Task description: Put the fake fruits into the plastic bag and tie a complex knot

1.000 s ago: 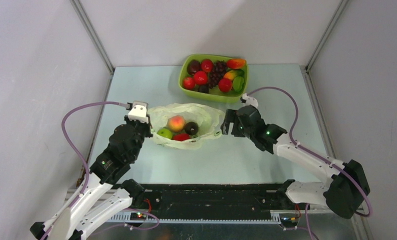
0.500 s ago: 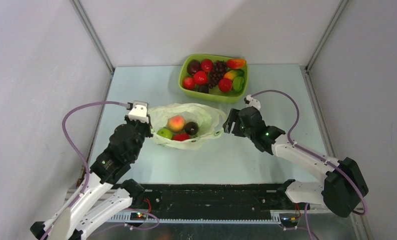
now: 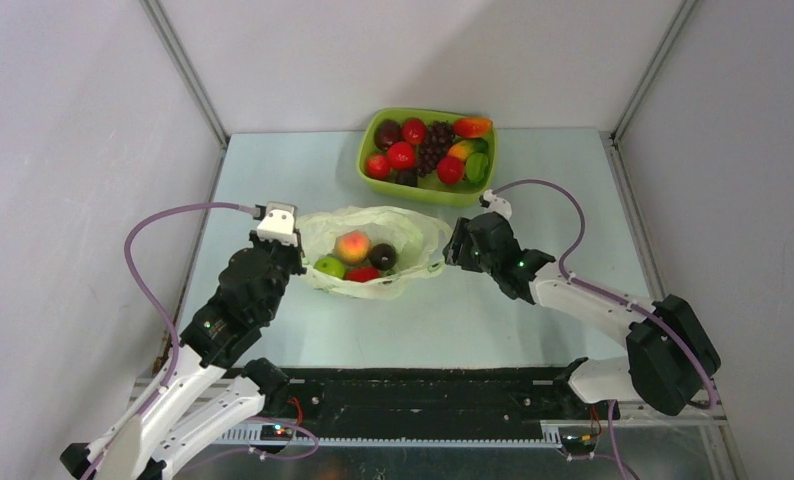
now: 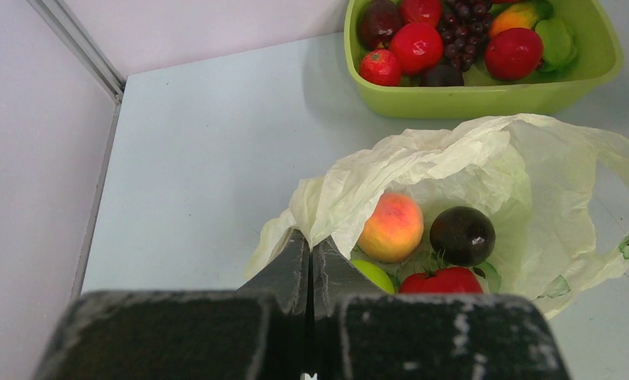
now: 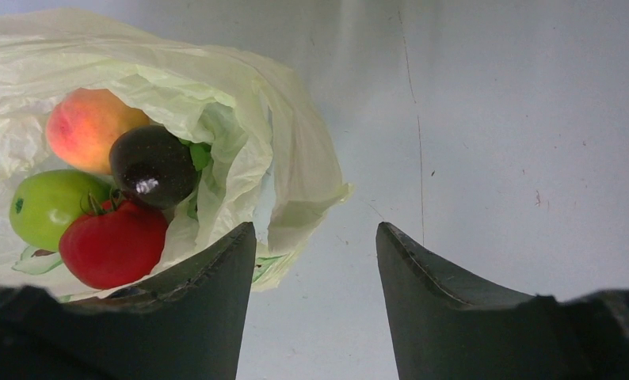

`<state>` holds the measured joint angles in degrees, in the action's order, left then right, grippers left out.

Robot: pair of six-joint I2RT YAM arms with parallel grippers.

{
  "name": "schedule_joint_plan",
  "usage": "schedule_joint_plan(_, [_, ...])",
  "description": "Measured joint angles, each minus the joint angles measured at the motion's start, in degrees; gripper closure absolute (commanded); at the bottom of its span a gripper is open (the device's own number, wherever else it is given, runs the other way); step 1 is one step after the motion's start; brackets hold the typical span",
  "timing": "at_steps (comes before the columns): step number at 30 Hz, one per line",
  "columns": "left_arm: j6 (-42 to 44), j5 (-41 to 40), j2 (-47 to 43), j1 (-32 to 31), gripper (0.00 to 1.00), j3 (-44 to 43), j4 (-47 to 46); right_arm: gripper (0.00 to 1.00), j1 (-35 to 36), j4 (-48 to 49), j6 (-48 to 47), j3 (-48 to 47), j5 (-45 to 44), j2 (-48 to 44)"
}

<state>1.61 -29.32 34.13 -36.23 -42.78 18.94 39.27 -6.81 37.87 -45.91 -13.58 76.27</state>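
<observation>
While the left pincer [image 4: 310, 252] is pressed together on the rim of the plastic bag [image 4: 486, 158] (film bunches up right at its tips), the right pincer [image 5: 315, 231] is spread wide with nothing gripped.

Left wrist view:
- Bag lies on the tabletop [image 4: 208, 134], directly ahead and to the right of the closed tips, mouth open.
- Peach [image 4: 390, 227] is just beyond the tips, slightly right.
- Dark plum [image 4: 462, 235] sits beside the peach, further right.
- Green apple [image 4: 372, 275] is closest to the tips, partly hidden behind the right finger.
- Red fruit [image 4: 446, 281] is just right of the green apple, touching the plum.
- Lime-green tray [image 4: 486, 99] is well beyond the bag — more fruit in it, incl. grapes [image 4: 466, 12].

Right wrist view:
- The bag's end sits ahead of the pincer, and its crumpled edge reaches into the gap between the fingers.
- That edge sits close to the finger on the left of this view. I can't tell whether the film touches that finger.
- The other finger is over bare tabletop, apart from the bag.
- All four bagged fruits are ahead-left of the gap, inside the film.

Top view: the two pincers flank the bag, left pincer at one end, right pincer at the opposite end.
</observation>
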Motion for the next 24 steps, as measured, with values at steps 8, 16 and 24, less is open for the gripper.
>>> schedule_joint_plan(8, [0.0, 0.0, 0.09, 0.0, 1.0, 0.0, 0.0, 1.0, -0.26, 2.56, -2.8, -0.68, 0.85, 4.48])
schedule_joint_plan(16, [-1.2, 2.23, 5.22, 0.0, 1.0, -9.07, 4.85, 1.0, -0.15, -8.15, -13.7, -20.04, 1.77, 1.68])
schedule_joint_plan(24, [-7.65, 14.19, 10.4, 0.0, 1.0, -31.21, 8.76, 1.0, 4.5, -10.03, -24.28, -36.7, 0.57, -15.39])
